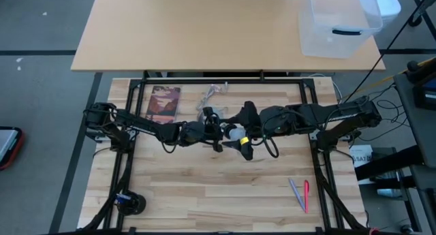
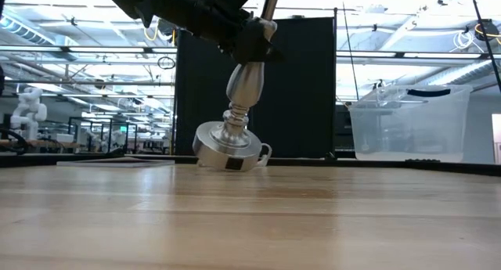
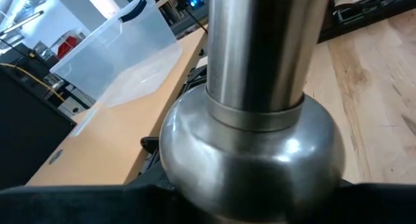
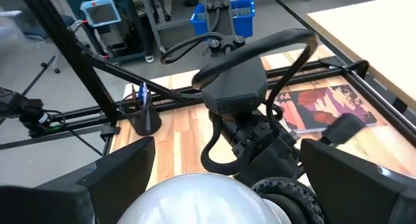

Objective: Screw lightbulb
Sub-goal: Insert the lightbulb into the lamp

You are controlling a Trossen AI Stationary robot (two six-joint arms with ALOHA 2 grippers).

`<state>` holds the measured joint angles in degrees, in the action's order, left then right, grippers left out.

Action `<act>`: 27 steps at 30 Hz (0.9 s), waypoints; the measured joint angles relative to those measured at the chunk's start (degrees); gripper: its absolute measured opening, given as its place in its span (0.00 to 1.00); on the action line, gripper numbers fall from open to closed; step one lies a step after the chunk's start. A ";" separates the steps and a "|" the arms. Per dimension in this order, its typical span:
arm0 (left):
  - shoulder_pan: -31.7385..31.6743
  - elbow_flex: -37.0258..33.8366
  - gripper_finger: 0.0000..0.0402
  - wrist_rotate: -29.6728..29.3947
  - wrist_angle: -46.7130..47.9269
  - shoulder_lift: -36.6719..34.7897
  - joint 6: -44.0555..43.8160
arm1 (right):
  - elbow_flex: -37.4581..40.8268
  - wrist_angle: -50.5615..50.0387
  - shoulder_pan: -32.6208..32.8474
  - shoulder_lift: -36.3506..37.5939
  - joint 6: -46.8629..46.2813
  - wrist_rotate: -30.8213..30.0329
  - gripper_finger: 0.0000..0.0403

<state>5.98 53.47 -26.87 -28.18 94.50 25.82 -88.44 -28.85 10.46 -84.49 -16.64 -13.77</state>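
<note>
Pale wood planks form the tabletop (image 1: 204, 187), and in the high view both arms meet near its centre, with open board toward the near edge. The left end effector (image 1: 216, 131) and right end effector (image 1: 240, 141) flank the lightbulb (image 1: 236, 133), a frosted white globe. Two pens (image 1: 300, 194) lie close together near the right rail.

Low view: the silvery stand (image 2: 231, 141) tilts, its round base lifted at one edge.

Left wrist view: the left end effector is narrowly clamped on the polished stand stem.

Right wrist view: the right end effector stands wide, its fingers (image 4: 117, 172) either side of the smooth globe; contact cannot be judged.
</note>
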 joint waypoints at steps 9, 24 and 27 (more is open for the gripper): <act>0.00 0.00 0.32 0.30 -0.04 0.00 -0.04 | 0.11 0.59 0.00 0.98 1.70 0.10 0.98; -0.10 0.11 0.32 3.20 -0.49 -0.01 -1.80 | 0.17 1.16 -0.02 3.47 5.14 -2.83 0.99; -0.26 0.11 0.32 4.77 -0.97 -0.02 -2.42 | 0.17 1.96 -0.02 3.56 5.40 -2.82 0.99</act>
<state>5.72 53.58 -22.10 -29.16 94.48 23.40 -88.27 -26.89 10.44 -80.93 -11.24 -16.58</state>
